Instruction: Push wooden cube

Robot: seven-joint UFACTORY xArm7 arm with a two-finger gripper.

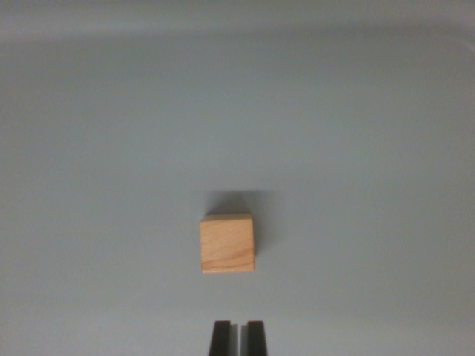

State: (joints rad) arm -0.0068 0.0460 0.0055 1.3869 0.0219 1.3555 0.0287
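A small light wooden cube [227,244] rests on a plain grey surface, just below the middle of the wrist view. My gripper [237,337] shows at the bottom edge as two black fingertips pressed almost together, with only a thin slit between them and nothing held. The fingertips sit a short way below the cube, apart from it and slightly toward the wrist view's right of its centre.
The grey surface [111,148] spreads evenly around the cube on all sides. A faint lighter band runs along the top edge of the view.
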